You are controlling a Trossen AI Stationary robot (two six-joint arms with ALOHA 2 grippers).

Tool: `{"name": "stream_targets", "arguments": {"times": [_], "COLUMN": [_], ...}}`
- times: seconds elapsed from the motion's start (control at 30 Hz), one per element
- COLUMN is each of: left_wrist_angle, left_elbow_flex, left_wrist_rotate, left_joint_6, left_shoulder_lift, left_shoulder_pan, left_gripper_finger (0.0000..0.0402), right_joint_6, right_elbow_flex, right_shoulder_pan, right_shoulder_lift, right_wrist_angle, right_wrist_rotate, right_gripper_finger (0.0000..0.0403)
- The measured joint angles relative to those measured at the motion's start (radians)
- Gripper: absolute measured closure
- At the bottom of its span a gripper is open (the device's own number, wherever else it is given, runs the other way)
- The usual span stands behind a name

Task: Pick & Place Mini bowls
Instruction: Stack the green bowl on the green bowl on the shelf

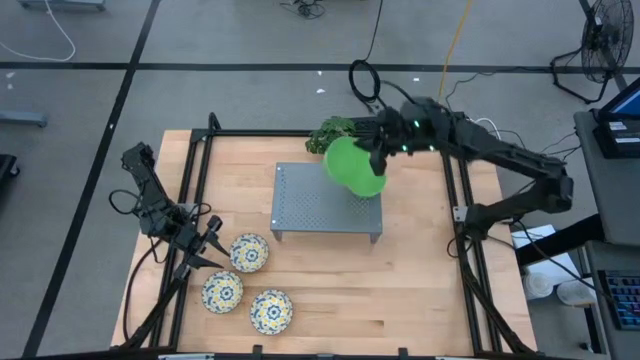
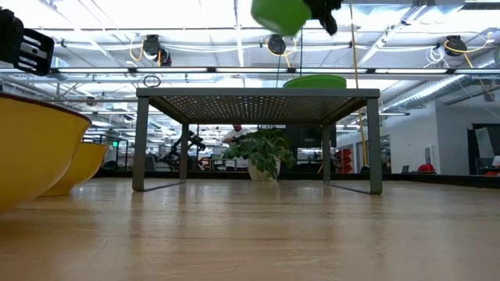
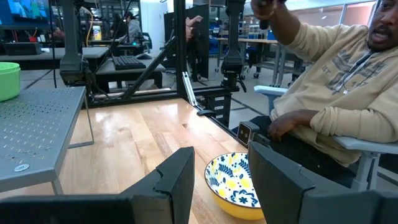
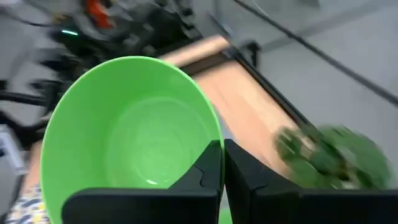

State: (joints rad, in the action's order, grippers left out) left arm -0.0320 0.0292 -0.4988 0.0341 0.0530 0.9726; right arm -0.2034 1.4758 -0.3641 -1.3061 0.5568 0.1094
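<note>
Green plastic mini bowl (image 4: 130,134) pinched at its rim by my right gripper (image 4: 222,163), held above the grey perforated metal stand's (image 1: 310,210) far right corner. Looks light, rigid, slick; rim is the only hold. Left gripper (image 3: 219,177) fingers spread, idle by the patterned bowls (image 1: 245,285).

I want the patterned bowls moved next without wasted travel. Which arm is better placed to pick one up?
Probably the left. Its open gripper sits beside the nearest patterned bowl, with the other two close by. The right gripper is shut on a green bowl above the metal rack.
</note>
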Motion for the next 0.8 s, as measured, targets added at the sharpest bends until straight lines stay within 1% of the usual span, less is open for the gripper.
{"name": "stream_targets", "arguments": {"times": [0.07,0.2,0.33,0.53,0.8], "left_wrist_angle": [0.0,0.0,0.0,0.0,0.0], "left_elbow_flex": [0.0,0.0,0.0,0.0,0.0], "left_wrist_rotate": [0.0,0.0,0.0,0.0,0.0], "left_joint_6": [0.0,0.0,0.0,0.0,0.0], "left_shoulder_lift": [0.0,0.0,0.0,0.0,0.0], "left_shoulder_pan": [0.0,0.0,0.0,0.0,0.0], "left_gripper_finger": [0.0249,0.0249,0.0249,0.0249,0.0249], "right_joint_6": [-0.022,-0.046,-0.038,-0.008,0.007], "right_elbow_flex": [0.023,0.024,0.024,0.024,0.024], "right_shoulder_pan": [-0.051,-0.146,-0.209,-0.246,-0.252], "right_shoulder_lift": [-0.027,-0.07,-0.105,-0.118,-0.117], "right_wrist_angle": [0.055,0.141,0.211,0.27,0.385], "right_wrist_rotate": [0.008,0.116,0.13,0.131,0.131], "right_gripper_finger": [0.0403,0.0403,0.0403,0.0403,0.0403]}}
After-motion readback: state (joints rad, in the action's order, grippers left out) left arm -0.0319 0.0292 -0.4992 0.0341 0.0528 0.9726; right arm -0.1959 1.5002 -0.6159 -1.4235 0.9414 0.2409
